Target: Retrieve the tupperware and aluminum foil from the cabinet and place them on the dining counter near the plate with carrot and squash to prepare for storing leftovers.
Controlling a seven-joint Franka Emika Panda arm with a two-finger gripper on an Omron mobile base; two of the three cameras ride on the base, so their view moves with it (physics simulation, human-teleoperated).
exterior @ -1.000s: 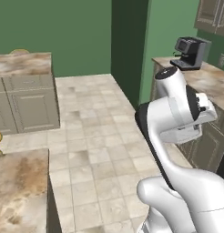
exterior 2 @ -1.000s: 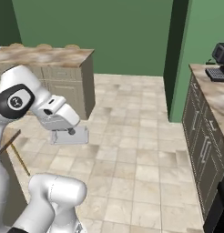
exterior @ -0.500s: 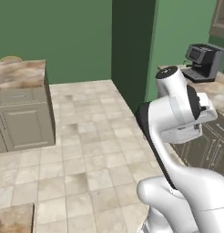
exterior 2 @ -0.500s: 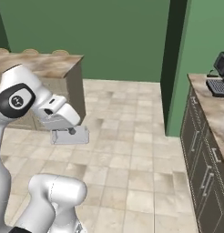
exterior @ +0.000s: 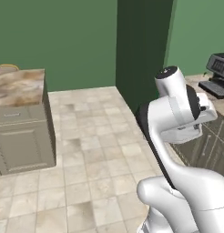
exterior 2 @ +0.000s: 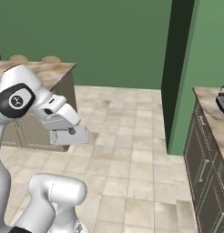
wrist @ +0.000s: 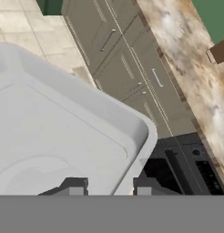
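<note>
Claw (wrist: 109,186) is pinched on the rim of the white tupperware (wrist: 63,127), 1 finger on each side of the wall.

Hand view: the tub covers the near left. Past its corner I look down on grey cabinet fronts (wrist: 125,68) under a marbled surface (wrist: 186,59). The green strip at the top-left corner may be the foot of the pillar; I can't be sure.

Left base view: the whole picture has slid since 1 second ago, so it's my base driving forward, not the kitchen moving. The dark green pillar (exterior: 143,50) has shifted right, away from centre frame. The island surface (exterior: 18,86) sits well left of the pillar, the coffee machine (exterior: 218,75) right of it. The arm has kept its tucked pose throughout.

Right base view: same shift. The pillar sits right of centre, and the tupperware hangs under the hand well left of it, as a pale block over the floor tiles (exterior 2: 132,173).

My read: this is the carry leg, grip steady and nothing slipping. The tub isn't yet at the dining surface, and I'd judge the foil remains to be fetched.
</note>
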